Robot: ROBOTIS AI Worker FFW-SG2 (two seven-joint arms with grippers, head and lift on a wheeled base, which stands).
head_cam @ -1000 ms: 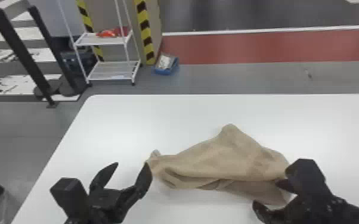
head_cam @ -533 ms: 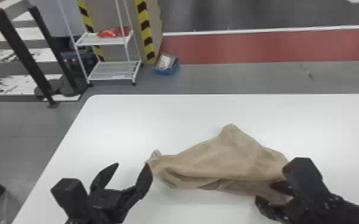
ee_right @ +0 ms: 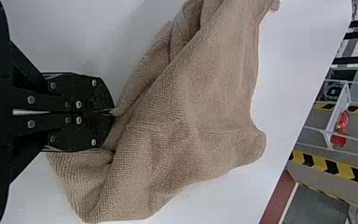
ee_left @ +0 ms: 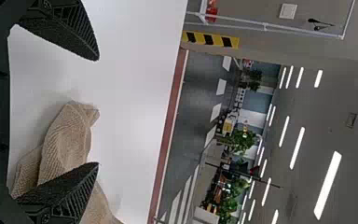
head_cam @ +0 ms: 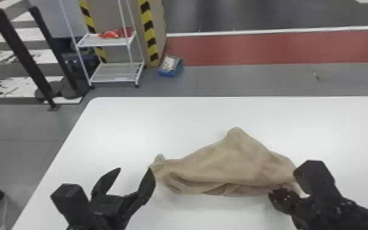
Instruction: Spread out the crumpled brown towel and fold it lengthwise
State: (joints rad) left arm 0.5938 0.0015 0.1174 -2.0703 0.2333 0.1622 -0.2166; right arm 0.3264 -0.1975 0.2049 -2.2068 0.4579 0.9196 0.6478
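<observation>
The brown towel [head_cam: 232, 165] lies crumpled on the white table, with a raised peak toward the back and folds along its near side. My left gripper [head_cam: 131, 176] stands open at the towel's left end in the head view. In the left wrist view the towel [ee_left: 67, 140] shows between and beyond the spread fingers of that gripper [ee_left: 98, 112]. At the towel's near right corner is my right gripper [head_cam: 284, 195]. The right wrist view has this gripper [ee_right: 113, 113] shut on a pinch of the towel [ee_right: 191, 112], whose cloth spreads out from the fingertips.
The white table [head_cam: 192, 119] has its back edge and left edge in view. Beyond it on the floor stand a white shelf rack [head_cam: 113, 72], a blue box [head_cam: 170, 66] and black posts [head_cam: 24, 55].
The right gripper has shifted slightly at the towel's near right corner over the last second. The left arm and most of the towel look unmoved.
</observation>
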